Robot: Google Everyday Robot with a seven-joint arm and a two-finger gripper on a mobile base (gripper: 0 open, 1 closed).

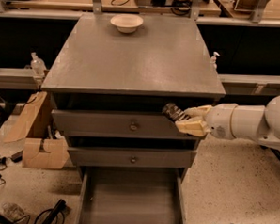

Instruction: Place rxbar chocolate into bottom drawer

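The gripper [182, 119] is at the front right of the grey desk [133, 61], just under the edge of its top. It comes in from the right on a fat white arm [252, 122]. Its two pale fingers are closed on the bar [170, 111], so the gripper is holding it.

The bar is dark and small. It sticks out of the gripper to the left. Its long side runs from the gripper toward the left and a little bit up, so it is tilted, not flat. Its free end is in front of the upper edge of the top drawer [116, 124].

The middle drawer [130, 156] is below the gripper and looks closed. The bottom drawer [131, 198] is pulled open. It is well below the gripper and a bit to its left. The bar is not in it yet.

A white bowl [127, 22] sits on the desk, far behind the gripper and to its left. A brown box [39, 146] is on the floor, far left of the gripper.
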